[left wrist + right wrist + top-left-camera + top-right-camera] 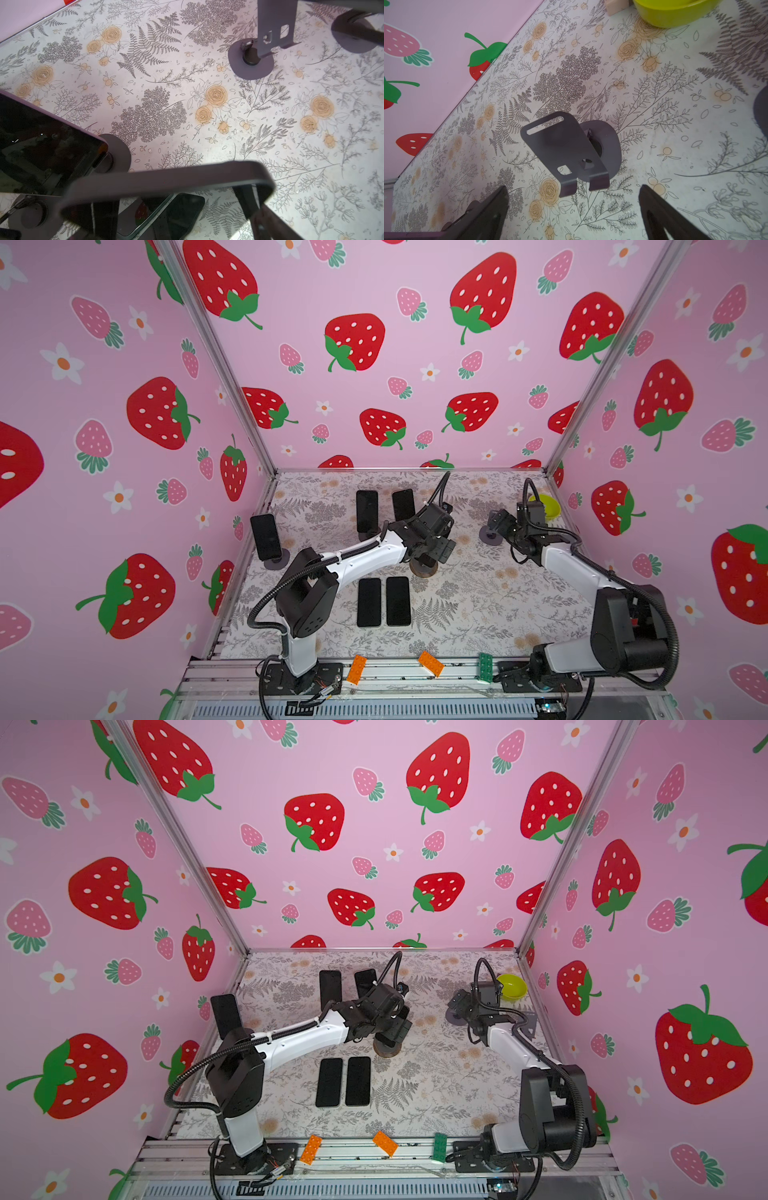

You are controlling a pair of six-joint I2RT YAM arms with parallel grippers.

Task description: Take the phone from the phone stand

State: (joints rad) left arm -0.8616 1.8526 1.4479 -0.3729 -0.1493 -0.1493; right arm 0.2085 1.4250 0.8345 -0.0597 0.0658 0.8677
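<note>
Partly done, by my judgement: you have two flat phones (369,601) on the table (478,605) and three propped phones (264,536) awaiting removal. Your right gripper (573,188) gapes above an empty stand (566,149). Your left gripper (433,552) crowds a middle stand (424,569); its grip cannot be determined.

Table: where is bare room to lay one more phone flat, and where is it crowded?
Widest bare patch: right of the two flat phones, up to the right arm. A narrower strip lies between those phones and the front rail. Crowded: the back left, among the phones on stands and the left arm.
</note>
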